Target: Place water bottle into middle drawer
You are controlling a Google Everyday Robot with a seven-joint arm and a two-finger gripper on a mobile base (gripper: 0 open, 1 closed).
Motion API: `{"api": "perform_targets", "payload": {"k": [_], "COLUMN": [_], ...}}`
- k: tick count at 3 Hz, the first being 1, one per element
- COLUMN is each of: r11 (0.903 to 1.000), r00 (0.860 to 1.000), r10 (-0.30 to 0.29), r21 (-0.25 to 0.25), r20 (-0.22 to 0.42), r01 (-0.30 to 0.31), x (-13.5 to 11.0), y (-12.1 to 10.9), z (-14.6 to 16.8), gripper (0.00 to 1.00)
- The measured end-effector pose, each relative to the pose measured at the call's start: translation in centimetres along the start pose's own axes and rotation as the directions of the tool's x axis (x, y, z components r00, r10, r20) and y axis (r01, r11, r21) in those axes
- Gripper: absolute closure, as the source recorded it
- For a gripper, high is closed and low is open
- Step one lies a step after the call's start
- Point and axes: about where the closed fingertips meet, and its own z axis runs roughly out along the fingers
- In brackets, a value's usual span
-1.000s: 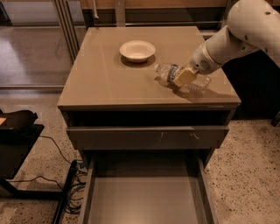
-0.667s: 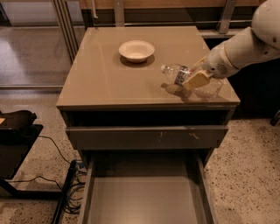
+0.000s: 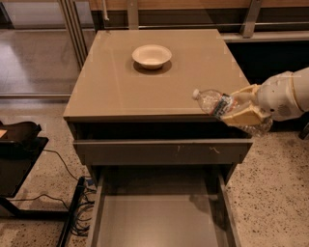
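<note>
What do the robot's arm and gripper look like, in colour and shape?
The arm is smooth and white, with a rounded, bulbous wrist housing; no cables or markings show. The gripper, at the water bottle near the cabinet's front right corner, has two flat, pale tan fingers with blunt tips.

a taupe cabinet point(image 3: 145, 91) is set at the centre on a speckled stone floor point(image 3: 275, 193). at 10 o'clock metal-framed glass panels point(image 3: 72, 29) are seen, with a polished floor point(image 3: 34, 62) lit dimly and warmly beyond them. a wooden strip point(image 3: 193, 4) is seen at 12 o'clock. at 8 o'clock a black stand point(image 3: 19, 159) and black cables point(image 3: 79, 212) are found. at 3 o'clock the gripper point(image 3: 239, 105) is held at the cabinet's front right corner, clamped on the water bottle point(image 3: 212, 101).
</note>
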Motion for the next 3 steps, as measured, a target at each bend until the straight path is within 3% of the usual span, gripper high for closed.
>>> {"api": "perform_targets", "payload": {"k": [1, 2, 3], "r11": [0.9999, 0.9957, 0.9924], "r00": [1.000, 0.996, 0.993], "r10": [0.012, 0.072, 0.086], "r21": [-0.005, -0.055, -0.081], "r20": [0.004, -0.059, -0.080], "r01": [-0.012, -0.075, -0.093], "x": [3.1, 8.2, 9.6], "y": [4.6, 8.7, 10.4], "z": [1.8, 7.6, 8.6], "gripper": [1.00, 1.00, 1.00]}}
